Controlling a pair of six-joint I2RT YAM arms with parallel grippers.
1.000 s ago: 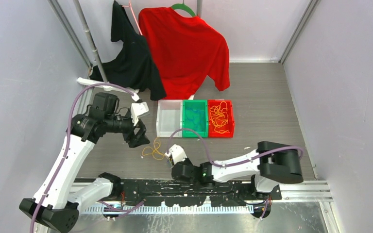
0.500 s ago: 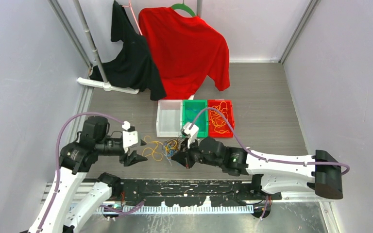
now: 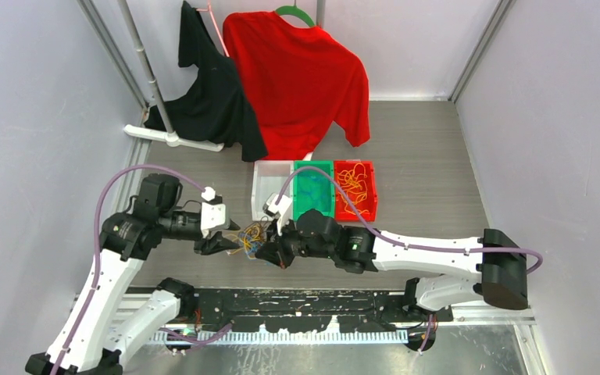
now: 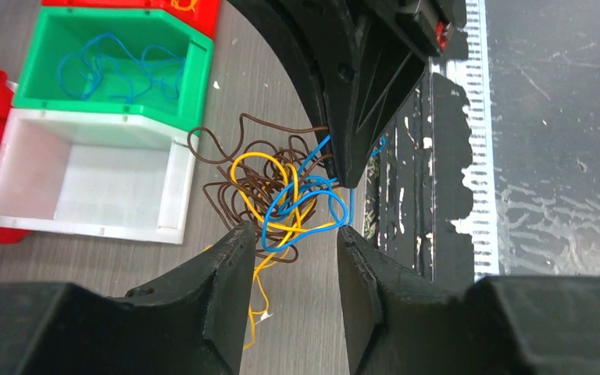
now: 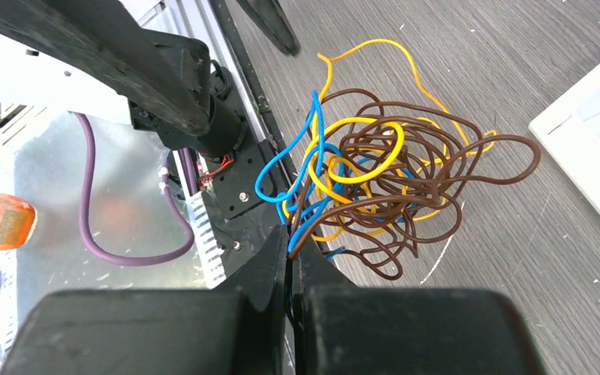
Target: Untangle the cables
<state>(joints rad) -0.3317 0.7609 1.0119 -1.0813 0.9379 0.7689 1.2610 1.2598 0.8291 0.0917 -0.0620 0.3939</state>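
Note:
The cables (image 3: 251,237) are one knotted bundle of dark brown, orange-yellow and blue strands held up above the grey table, in front of the white bin. My right gripper (image 5: 291,234) is shut on blue and brown strands at the bundle's near edge, and the cables (image 5: 383,172) fan out beyond its tips. From the left, my left gripper (image 4: 295,234) stands open, its fingers (image 4: 234,254) flanking the lowest blue and yellow loops of the cables (image 4: 277,183) without pinching them. One yellow strand trails between those fingers. In the top view the left gripper (image 3: 230,244) and right gripper (image 3: 273,254) face each other across the bundle.
Three bins stand in a row behind the bundle: white (image 3: 259,205), green (image 3: 312,215) holding blue cable, red (image 3: 357,216) holding orange cable. A red shirt (image 3: 297,78) and black garment (image 3: 207,94) hang on a rack at the back. The arms' black base rail (image 3: 312,301) runs just below.
The right gripper has carried the bundle left, toward the left arm. The left gripper has come in to the bundle and its jaws have narrowed.

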